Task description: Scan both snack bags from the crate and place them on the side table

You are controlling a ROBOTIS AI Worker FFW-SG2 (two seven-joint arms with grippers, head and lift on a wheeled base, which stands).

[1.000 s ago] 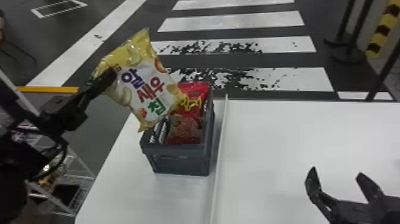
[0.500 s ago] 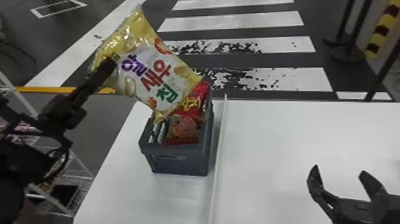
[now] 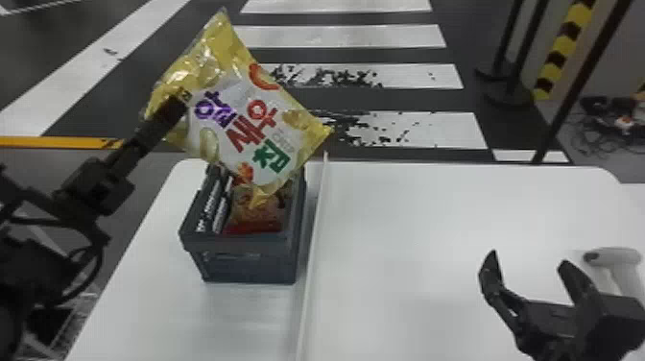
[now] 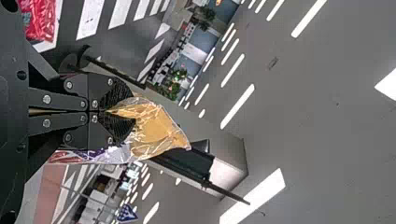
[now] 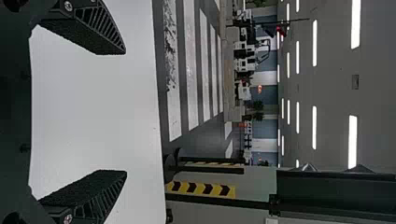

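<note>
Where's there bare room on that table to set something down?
The widest patch of white table lies between the thin divider and the right gripper. A smaller one is on the near side of the crate. It's crowded at the crate, under the yellow bag, and around the white scanner.

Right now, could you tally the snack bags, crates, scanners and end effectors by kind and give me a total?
Snack bags: 2 (yellow bag, red bag)
Crates: 1 (grey crate)
Scanners: 1 (white handheld scanner)
End effectors: 2 (left end effector, right end effector)
Total: 6
</note>
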